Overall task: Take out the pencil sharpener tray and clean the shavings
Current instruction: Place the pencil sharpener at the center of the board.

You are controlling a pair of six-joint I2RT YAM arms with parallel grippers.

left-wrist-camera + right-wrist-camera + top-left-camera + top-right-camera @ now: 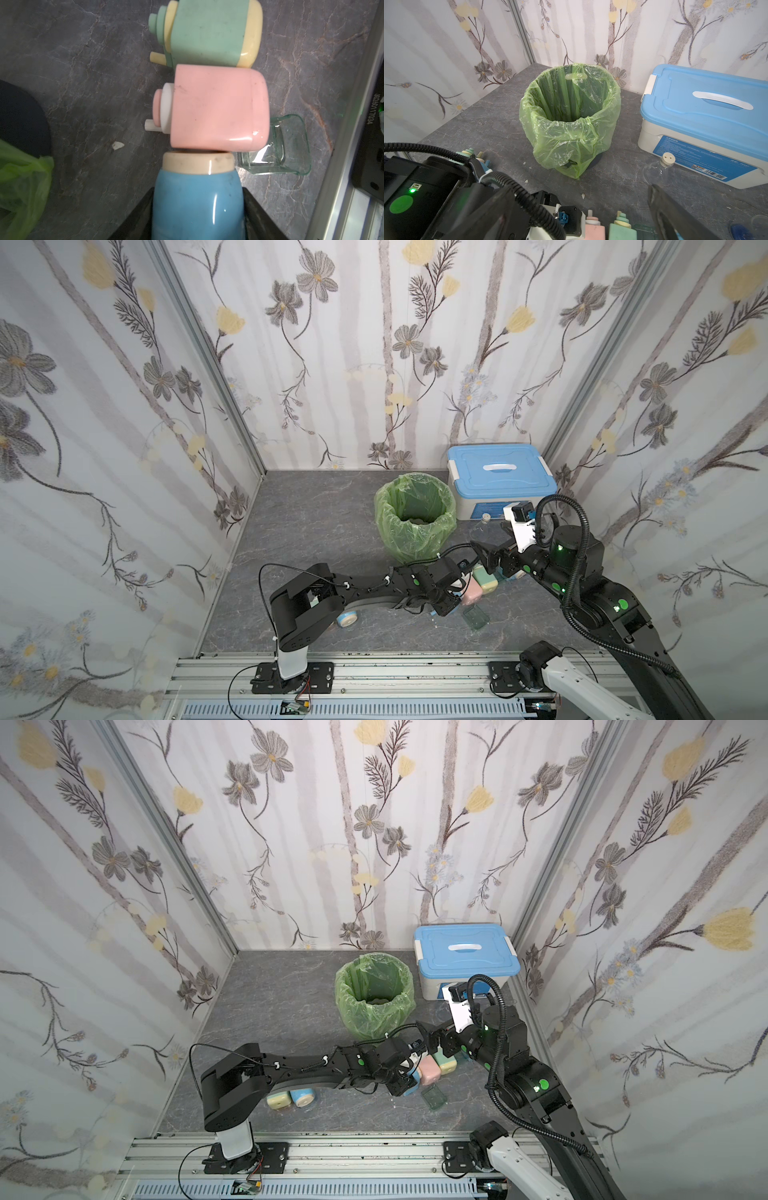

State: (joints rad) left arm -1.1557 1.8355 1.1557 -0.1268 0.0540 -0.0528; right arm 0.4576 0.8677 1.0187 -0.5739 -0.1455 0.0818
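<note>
Left hand has its fingers against both sides of the blue sharpener, so we log it as holding that. Right hand hovers near the green sharpener with its jaws spread wide and nothing between them. We see the tray, clear and greenish, lying on the worktop just beside the blue sharpener and the pink sharpener, with neither hand on it. Shavings: we mark one whitish fleck on the worktop, on the opposite side of the row from the tray. The right wrist view shows a few more flecks between the sharpeners and the bin. Blue, pink and green sharpeners sit packed close in one line. Further out, the bin with its green bag stands behind them, and the blue-lidded box is near it by the back wall. A clear bottle sits in front of the box. Two more sharpeners sit under the left arm.
</note>
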